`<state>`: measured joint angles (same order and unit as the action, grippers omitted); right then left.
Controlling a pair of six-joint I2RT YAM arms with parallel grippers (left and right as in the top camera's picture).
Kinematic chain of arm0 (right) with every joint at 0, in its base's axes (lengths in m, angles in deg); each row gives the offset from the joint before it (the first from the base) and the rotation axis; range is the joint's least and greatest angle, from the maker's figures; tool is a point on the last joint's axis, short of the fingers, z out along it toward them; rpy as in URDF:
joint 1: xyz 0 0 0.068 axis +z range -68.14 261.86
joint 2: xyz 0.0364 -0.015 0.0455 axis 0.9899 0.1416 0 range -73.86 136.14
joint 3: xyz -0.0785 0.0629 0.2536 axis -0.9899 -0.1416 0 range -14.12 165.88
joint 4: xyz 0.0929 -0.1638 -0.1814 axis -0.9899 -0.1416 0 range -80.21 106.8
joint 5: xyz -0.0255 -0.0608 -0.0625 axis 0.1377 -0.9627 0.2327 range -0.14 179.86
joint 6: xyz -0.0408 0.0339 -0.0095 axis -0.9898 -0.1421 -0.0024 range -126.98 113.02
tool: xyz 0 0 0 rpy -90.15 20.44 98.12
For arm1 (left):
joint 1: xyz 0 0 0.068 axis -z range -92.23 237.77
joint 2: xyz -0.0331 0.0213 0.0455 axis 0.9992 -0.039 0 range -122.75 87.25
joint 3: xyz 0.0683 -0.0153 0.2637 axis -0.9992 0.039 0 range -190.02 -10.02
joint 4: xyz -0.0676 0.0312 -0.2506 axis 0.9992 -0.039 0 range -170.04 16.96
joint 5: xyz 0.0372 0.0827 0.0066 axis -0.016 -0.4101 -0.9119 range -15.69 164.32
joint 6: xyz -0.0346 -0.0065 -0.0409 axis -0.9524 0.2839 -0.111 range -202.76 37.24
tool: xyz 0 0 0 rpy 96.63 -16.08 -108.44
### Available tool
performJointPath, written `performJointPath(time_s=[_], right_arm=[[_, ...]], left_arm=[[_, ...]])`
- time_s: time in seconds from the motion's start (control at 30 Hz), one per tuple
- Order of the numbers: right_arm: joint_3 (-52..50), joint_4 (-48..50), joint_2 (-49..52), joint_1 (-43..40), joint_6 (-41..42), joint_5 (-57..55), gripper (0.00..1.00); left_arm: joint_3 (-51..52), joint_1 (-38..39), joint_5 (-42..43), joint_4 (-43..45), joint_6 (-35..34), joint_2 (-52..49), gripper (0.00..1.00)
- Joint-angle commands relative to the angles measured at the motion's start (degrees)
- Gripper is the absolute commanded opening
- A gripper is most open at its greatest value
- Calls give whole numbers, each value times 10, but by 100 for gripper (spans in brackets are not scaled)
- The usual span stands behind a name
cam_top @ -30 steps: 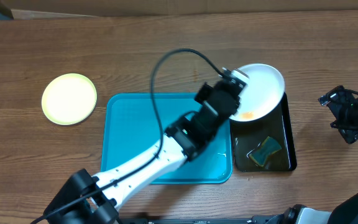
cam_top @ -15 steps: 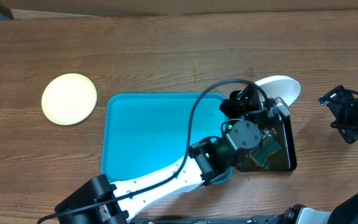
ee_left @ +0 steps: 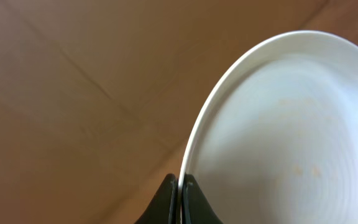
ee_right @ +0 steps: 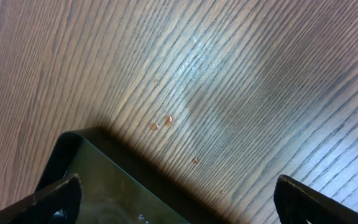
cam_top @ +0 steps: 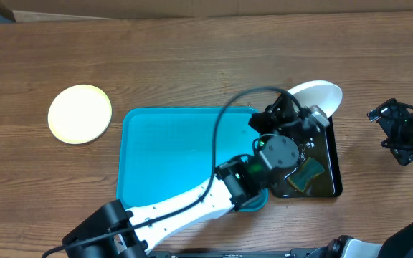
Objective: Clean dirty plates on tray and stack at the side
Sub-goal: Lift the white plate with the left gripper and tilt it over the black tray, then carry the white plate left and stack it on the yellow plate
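Observation:
My left gripper [cam_top: 308, 120] is shut on the rim of a white plate [cam_top: 323, 96] and holds it tilted on edge above the black tray [cam_top: 333, 163]. In the left wrist view the two fingertips [ee_left: 180, 190] pinch the plate's rim [ee_left: 278, 137], and faint brown specks show on its face. The pale yellow plate [cam_top: 79, 113] lies flat on the table at the far left. The turquoise tray [cam_top: 171, 158] holds no plates. My right gripper [cam_top: 400, 132] is open and empty at the right edge; its fingers [ee_right: 176, 196] spread wide above the table. A third plate is not in view.
The black tray holds liquid and a green-yellow sponge [cam_top: 307, 173]; its corner shows in the right wrist view [ee_right: 98, 180]. Small droplets [ee_right: 166, 120] lie on the wood beside it. My left arm stretches across the turquoise tray's right side. A cardboard edge [cam_top: 192, 7] runs along the back.
My left arm swung right and turned the white plate from flat to on edge over the black tray; in the last half second it shifted slightly left. The right arm has not moved.

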<state>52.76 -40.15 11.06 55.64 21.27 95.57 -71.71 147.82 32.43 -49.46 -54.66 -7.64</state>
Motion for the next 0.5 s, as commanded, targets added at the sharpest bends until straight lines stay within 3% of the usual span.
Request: performJointPath(time_s=[0.0,0.13,0.2,0.3,0.47], right_arm=[[11,3,0,-1,-2,-5,100],[11,3,0,-1,-2,-5,100],[11,3,0,-1,-2,-5,100],[11,3,0,-1,-2,-5,100],[11,3,0,-1,-2,-5,100]], left_arm=[[-12,-45,85,-42,-213,-3,4],[-12,-119,229,-84,-358,-2,4],[-12,-190,379,-92,-452,1,4],[-12,-285,526,-106,-554,2,4],[-12,-441,617,-188,-601,2,4]])
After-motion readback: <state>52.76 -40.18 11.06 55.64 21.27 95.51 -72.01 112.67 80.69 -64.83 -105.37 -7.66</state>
